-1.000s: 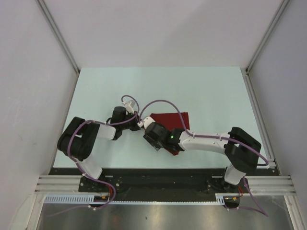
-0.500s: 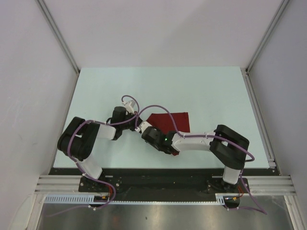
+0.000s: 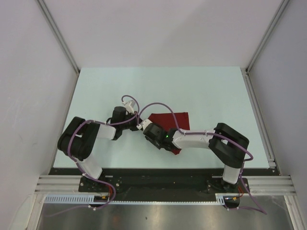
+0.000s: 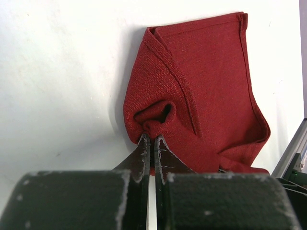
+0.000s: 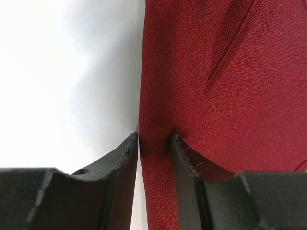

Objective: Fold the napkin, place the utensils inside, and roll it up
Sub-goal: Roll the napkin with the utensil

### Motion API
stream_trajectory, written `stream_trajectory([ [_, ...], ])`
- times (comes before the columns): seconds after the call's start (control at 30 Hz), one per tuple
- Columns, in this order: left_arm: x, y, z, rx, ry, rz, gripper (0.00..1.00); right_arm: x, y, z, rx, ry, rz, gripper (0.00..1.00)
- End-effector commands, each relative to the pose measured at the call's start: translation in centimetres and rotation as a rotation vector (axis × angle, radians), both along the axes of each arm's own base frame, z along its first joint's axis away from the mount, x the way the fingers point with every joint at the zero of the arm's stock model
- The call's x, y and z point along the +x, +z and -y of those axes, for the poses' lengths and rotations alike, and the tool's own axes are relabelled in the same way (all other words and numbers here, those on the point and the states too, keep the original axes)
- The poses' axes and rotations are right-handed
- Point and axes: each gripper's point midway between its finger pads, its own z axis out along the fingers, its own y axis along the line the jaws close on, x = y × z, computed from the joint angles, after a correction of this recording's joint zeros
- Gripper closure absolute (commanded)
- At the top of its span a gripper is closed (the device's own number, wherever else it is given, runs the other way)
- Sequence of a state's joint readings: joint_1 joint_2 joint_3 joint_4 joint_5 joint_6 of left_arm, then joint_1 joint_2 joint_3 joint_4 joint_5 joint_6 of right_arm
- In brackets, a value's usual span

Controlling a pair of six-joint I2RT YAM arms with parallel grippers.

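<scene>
Between fingers of right gripper (image 5: 153, 140): left edge of napkin (image 5: 225, 86), cloth filling narrow gap, both fingers closing on it, not yet gripped. Beyond tips, cloth lies flat on table (image 5: 67, 72), one crease slanting right. At tips of left gripper (image 4: 151, 140): jaws pressed together, pinching bunched fold. Past them napkin spreads out folded, hemmed edge farthest.
</scene>
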State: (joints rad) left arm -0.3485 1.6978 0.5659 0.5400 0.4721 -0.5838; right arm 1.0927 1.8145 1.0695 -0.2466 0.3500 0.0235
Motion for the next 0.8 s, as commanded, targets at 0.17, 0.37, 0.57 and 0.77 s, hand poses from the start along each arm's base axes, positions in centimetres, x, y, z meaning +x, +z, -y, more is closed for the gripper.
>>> stream_trajectory([
  [0.17, -1.4, 2.8, 0.9, -0.052, -0.078, 0.074, 0.78, -0.5, -7.2, 4.8, -0.098, -0.111, -0.225, 0.84],
  [0.37, -0.4, 4.4, -2.4, -0.003, 0.06, 0.165, 0.26, -3.7, -6.3, 2.7, 0.124, -0.017, -0.477, 1.0],
  [0.57, -0.4, 6.4, -4.6, 0.053, 0.131, 0.271, 0.19, -6.0, -2.9, 0.0, 0.353, 0.109, -0.665, 1.0],
  [0.77, -0.5, 5.9, -4.3, 0.053, 0.113, 0.245, 0.18, -6.5, 0.0, -1.3, 0.533, 0.174, -0.78, 1.0],
])
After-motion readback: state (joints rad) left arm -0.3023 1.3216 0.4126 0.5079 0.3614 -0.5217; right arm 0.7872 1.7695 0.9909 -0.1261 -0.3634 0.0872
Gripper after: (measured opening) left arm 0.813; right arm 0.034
